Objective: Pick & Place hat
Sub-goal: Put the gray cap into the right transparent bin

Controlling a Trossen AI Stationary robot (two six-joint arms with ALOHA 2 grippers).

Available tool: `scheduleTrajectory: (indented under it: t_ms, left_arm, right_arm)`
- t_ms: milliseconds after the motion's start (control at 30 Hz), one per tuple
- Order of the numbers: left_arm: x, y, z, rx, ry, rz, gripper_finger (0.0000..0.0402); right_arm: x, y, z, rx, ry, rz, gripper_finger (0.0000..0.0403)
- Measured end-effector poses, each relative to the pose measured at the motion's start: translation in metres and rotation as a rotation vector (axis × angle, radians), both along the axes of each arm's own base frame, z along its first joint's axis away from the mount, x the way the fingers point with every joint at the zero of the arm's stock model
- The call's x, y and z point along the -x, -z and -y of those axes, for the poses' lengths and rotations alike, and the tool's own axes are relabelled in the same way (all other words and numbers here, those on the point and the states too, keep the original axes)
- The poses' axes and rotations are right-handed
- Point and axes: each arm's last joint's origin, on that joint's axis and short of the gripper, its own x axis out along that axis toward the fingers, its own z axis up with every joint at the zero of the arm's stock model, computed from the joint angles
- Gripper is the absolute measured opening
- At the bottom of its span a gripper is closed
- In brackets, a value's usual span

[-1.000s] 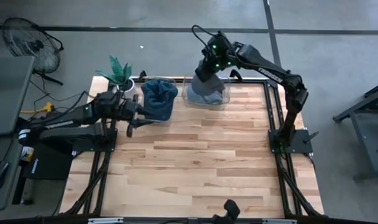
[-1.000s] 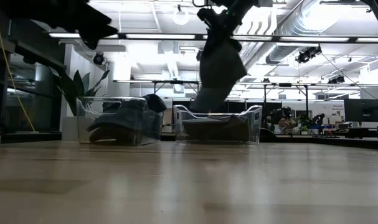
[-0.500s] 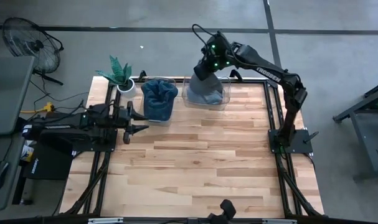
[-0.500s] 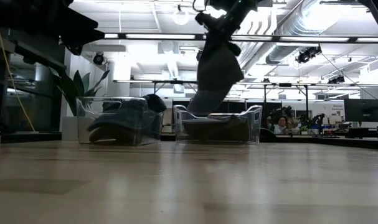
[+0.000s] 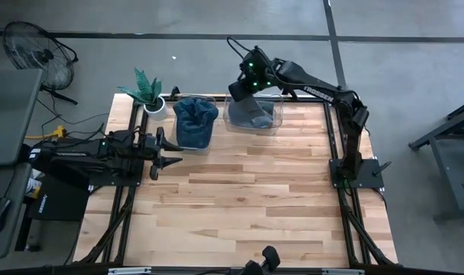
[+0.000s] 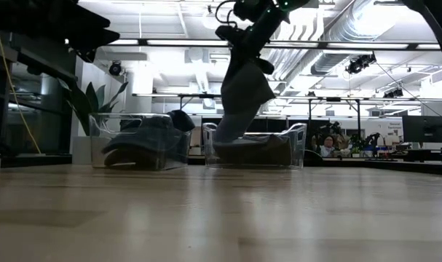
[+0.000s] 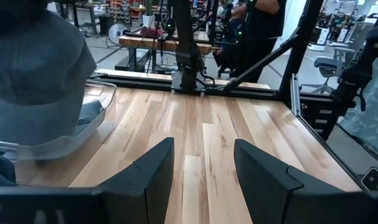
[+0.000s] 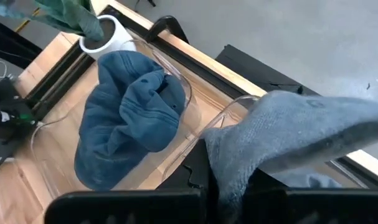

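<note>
Seen from above: right pincer (image 5: 245, 85) at the table's far edge, over a clear bin (image 5: 254, 116), clamped shut on a grey hat (image 5: 254, 111). From table height, unlike overhead: hat (image 6: 242, 94) dangling below that pincer (image 6: 242, 45), lower end reaching into the bin (image 6: 255, 148). Blue hat (image 5: 195, 121) bundled in a second bin (image 5: 193, 124) just beside, potted plant (image 5: 149, 92) near. Left pincer (image 5: 164, 153), fingers (image 7: 148, 177) partly apart and empty, over pale wooden table (image 5: 247, 206). Beyond, an open workshop with ceiling ducts.

Soft grey knit hat (image 6: 244, 91), clear glossy plastic bins (image 6: 255, 145), matt wooden table (image 5: 239, 191)
</note>
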Motion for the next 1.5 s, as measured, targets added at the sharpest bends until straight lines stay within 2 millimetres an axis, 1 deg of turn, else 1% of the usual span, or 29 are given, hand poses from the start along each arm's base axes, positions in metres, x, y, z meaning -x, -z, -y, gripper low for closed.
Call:
scheduleTrajectory:
  t_ms: [133,267,567,667,800,933,1033,1267,1367,1500]
  left_arm:
    - [0.0,0.0,0.001,0.0,0.01,-0.001,0.0166]
    - [0.0,0.0,0.001,0.0,0.01,-0.002,0.0166]
    - [0.0,0.005,0.001,0.016,0.008,-0.047,0.0166]
    - [0.0,0.005,0.001,0.019,0.008,-0.048,0.0166]
    - [0.0,0.005,0.001,0.019,0.008,-0.047,0.0166]
    - [0.0,0.005,0.001,0.017,-0.006,-0.046,0.0166]
    - [0.0,0.004,0.0,0.015,-0.035,-0.044,0.0166]
    - [0.0,0.004,0.0,0.015,-0.035,-0.045,0.0166]
    - [0.0,0.004,0.0,0.015,-0.036,-0.045,0.0166]
    - [0.0,0.005,0.0,0.022,-0.037,-0.046,0.0166]
  right_arm:
    - [-0.006,0.011,0.004,-0.027,0.029,-0.018,0.0]
    - [-0.007,0.017,0.006,-0.058,0.056,-0.028,0.0]
    - [0.014,0.03,0.011,-0.13,0.153,-0.216,0.0]
    - [0.016,0.031,0.012,-0.086,0.186,-0.265,0.0]
    - [0.015,0.031,0.011,-0.101,0.175,-0.25,0.0]
    - [0.016,0.035,0.011,-0.11,0.167,-0.291,0.0]
    - [0.012,0.044,0.013,-0.116,0.168,-0.313,0.0]
    - [0.005,0.063,0.018,-0.147,0.139,-0.349,0.0]
    - [0.005,0.067,0.018,-0.157,0.133,-0.371,0.0]
    - [0.009,0.068,0.02,-0.162,0.139,-0.397,0.0]
